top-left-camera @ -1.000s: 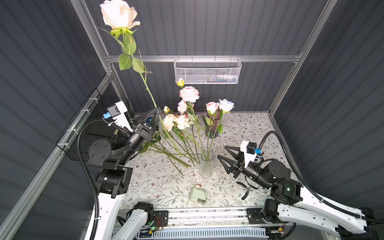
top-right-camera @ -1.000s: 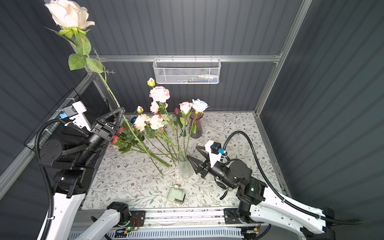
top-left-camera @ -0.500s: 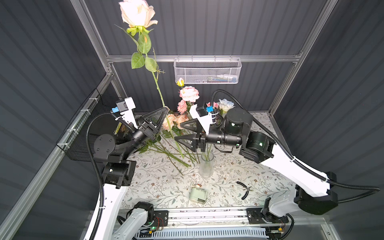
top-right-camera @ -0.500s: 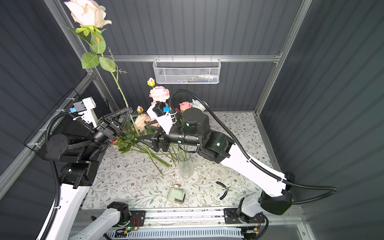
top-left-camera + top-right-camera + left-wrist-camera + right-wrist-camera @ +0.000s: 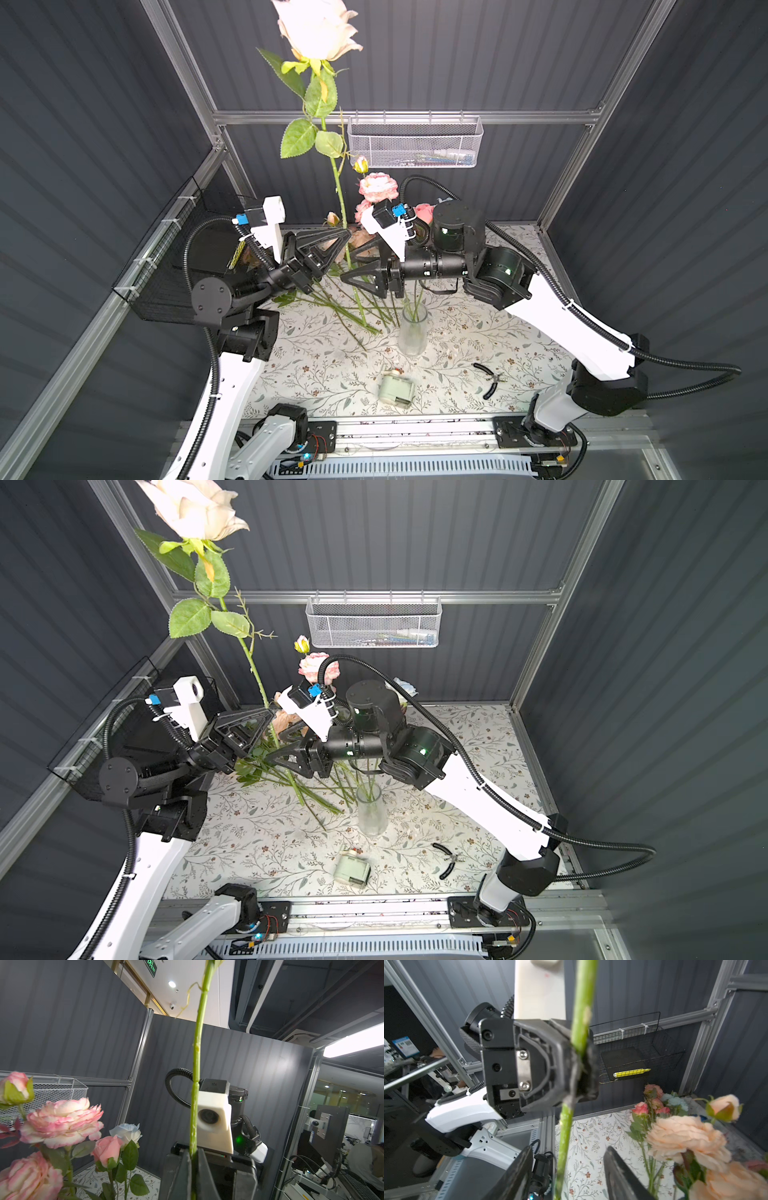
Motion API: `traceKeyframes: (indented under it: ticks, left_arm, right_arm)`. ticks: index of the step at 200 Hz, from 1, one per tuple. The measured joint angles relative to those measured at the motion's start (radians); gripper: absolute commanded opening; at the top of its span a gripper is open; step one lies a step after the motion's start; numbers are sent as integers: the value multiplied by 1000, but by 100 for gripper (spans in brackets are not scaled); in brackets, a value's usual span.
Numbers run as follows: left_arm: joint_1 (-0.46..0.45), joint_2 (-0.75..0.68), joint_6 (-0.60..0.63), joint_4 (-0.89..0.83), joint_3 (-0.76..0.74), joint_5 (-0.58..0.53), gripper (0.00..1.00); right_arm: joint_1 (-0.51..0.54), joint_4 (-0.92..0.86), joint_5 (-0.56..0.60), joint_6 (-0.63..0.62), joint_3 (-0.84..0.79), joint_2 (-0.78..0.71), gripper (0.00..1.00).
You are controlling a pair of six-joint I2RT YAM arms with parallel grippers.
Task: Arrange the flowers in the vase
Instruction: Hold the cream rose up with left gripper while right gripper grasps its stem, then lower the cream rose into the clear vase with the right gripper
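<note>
1. Floral-print tabletop (image 5: 316,374) inside a grey slatted enclosure. Item in hand: cream rose (image 5: 318,29), stem (image 5: 338,195) near upright, bloom high above the bench.
2. Left gripper (image 5: 344,232): clamped on the stem about mid-length, pads pinching it in the right wrist view.
3. Right gripper (image 5: 566,1172): jaws apart, straddling the stem just below the left grip. Neither finger seems to touch it, though that view is blurred.
4. Step judged: hand-over. Centre the stem between the right fingers and close squarely before the left lets go. A low grip should leave a short tail to steer.
5. Vase (image 5: 412,332): clear glass, narrow mouth, a few stems already in, standing near and to the right of the cut end.
6. Loose flowers (image 5: 357,305): lying on the cloth between left arm and vase, under the hanging stem. Judged a snag risk.
7. Edges: wire basket (image 5: 413,143) on the back wall, just beside the rose leaves in this view. Pliers (image 5: 490,380) lie well apart, toward the front.
</note>
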Motion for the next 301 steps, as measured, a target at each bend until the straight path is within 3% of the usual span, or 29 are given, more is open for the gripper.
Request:
traceKeyframes:
  ticks: [17, 20, 31, 43, 53, 58, 99, 131, 166, 204, 241, 301]
  left_arm:
    - [0, 19, -21, 20, -13, 14, 0]
    - [-1, 19, -27, 22, -15, 17, 4]
    - [-3, 17, -19, 20, -17, 20, 36]
    - [-3, 6, -14, 11, -21, 14, 72]
    - [-3, -6, -1, -10, -27, 2, 94]
    - [-3, -16, 7, -26, -29, -5, 99]
    - [-3, -116, 110, -206, -49, -163, 100]
    - [-3, -275, 203, -421, -101, -484, 100]
    - [-3, -426, 215, -594, -201, -822, 100]
    - [-3, -460, 152, -809, -315, -1063, 100]
    - [-3, -476, 94, -966, -414, -1175, 100]
    - [-3, -491, 78, -1025, -459, -1204, 100]
  right_arm:
    - [-3, -1, -11, 10, 17, 11, 12]
    - [-5, -2, -8, 11, 18, 13, 9]
    - [-14, -6, -8, 11, 18, 20, 0]
    - [-19, 6, -10, 18, 3, 19, 0]
    - [-16, 24, -10, 19, -25, 7, 0]
    - [-13, 38, -9, 19, -50, -5, 0]
    - [-4, 109, 73, 5, -294, -175, 0]
    - [-4, 167, 214, -26, -505, -373, 0]
    - [-4, 240, 378, -61, -687, -543, 0]
    - [-4, 345, 533, -110, -842, -598, 0]
    - [-4, 424, 628, -159, -913, -554, 0]
    - [-24, 564, 696, -193, -1000, -531, 0]
